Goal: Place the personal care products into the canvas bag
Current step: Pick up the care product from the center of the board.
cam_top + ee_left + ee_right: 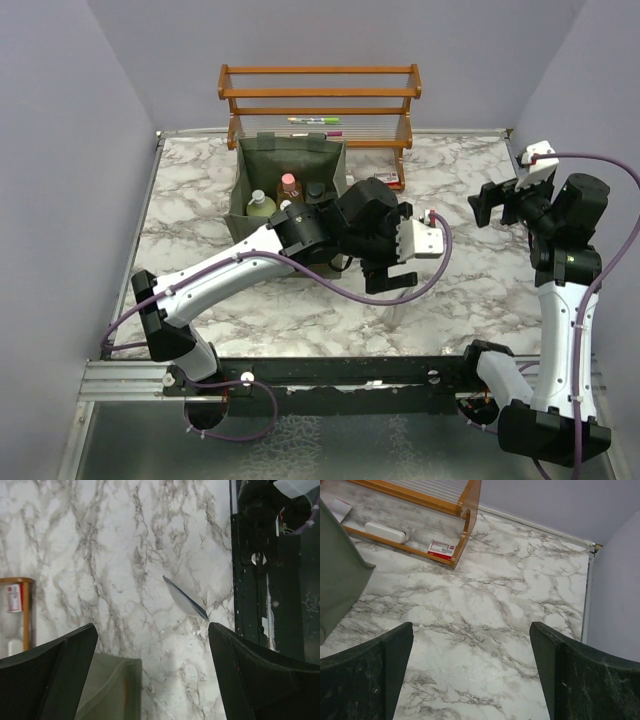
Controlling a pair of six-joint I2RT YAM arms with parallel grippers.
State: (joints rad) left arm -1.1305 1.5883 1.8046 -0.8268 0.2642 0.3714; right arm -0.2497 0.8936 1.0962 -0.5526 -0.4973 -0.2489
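The boxy olive-green canvas bag (290, 160) is standing open at the back of the white marble table (480, 290), just in front of the orange-brown wooden slatted rack (320, 95). Inside it 4 products are showing: a pale green bottle (261, 206), an orange bottle with a pink cap (290, 186), a bottle with a black cap (316, 190) and a small bottle with a white cap.

The left gripper (152, 630) is hanging beside the bag's right corner, its fingers wide apart and holding nothing. The right gripper (470, 627) is also standing apart and empty, farther to the right.

Near the left gripper a thin pale flat thing with a dark edge (184, 599) is lying on the marble. It may be the grey pouch, but I cannot tell. Such a flat thing is likely slipping from under the fingers at a grasp. The left arm is also close to the soft bag, so a careless swing is risking to push it.
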